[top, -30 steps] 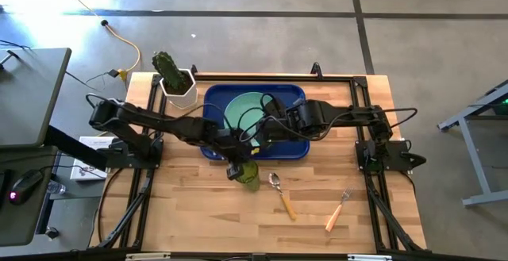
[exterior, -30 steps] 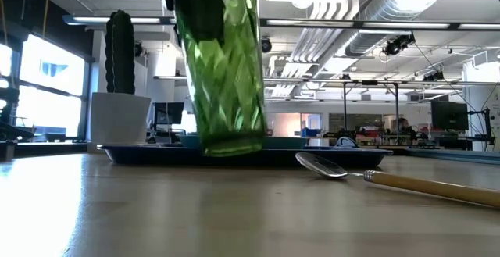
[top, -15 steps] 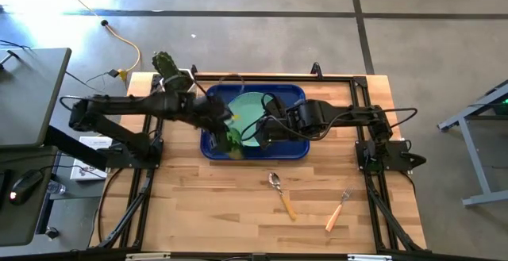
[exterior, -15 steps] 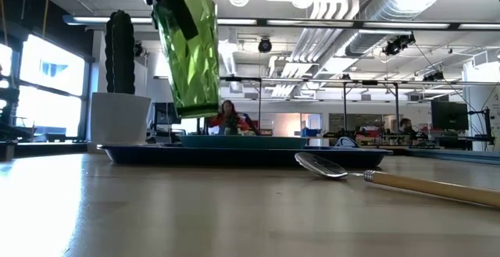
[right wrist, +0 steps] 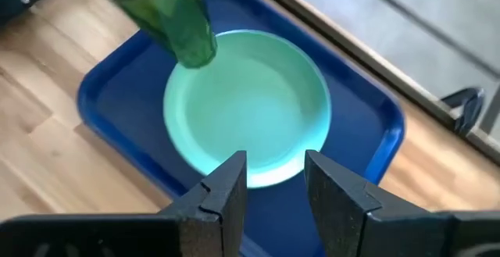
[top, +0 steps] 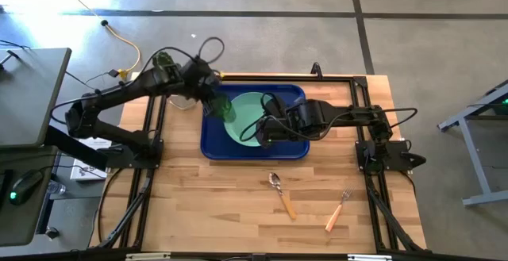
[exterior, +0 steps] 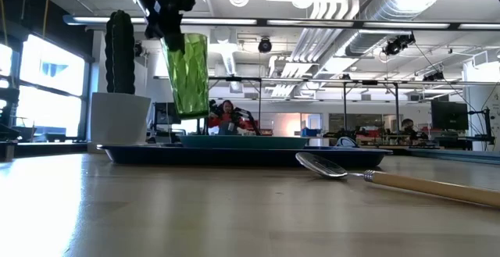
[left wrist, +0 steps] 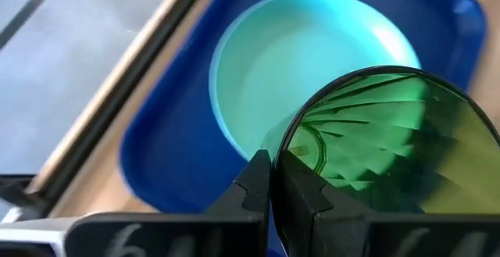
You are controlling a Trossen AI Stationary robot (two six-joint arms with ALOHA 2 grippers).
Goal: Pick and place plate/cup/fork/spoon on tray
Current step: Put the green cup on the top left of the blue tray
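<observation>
My left gripper (top: 214, 98) is shut on the translucent green cup (top: 225, 109), which hangs over the far left part of the dark blue tray (top: 213, 143). The cup also shows in the low view (exterior: 187, 73) and the right wrist view (right wrist: 168, 11). The mint-green plate (top: 248, 117) lies flat in the tray. My right gripper (right wrist: 273, 180) is open and empty over the plate's near right rim. The spoon (top: 281, 193) and the fork (top: 338, 209) lie flat on the table, nearer than the tray. My left gripper pinches the cup's rim (left wrist: 286, 143), one finger inside the cup and one outside. The fingers come from above, on the rim's side toward the table's left. The cup hangs below them, mouth up and nearly upright, clear of the tray (exterior: 234, 154).
A green cactus (exterior: 119, 50) in a white pot (exterior: 119, 118) stands at the table's far left, just left of the tray and partly under my left arm. The bare wooden tabletop (top: 206, 205) stretches along the near side.
My left gripper has risen and gone toward the table's far edge, carrying the cup from the table just in front of the tray to over its far left part. The cup has been lifted clear and was tilted on the way. It now hangs nearly upright.
</observation>
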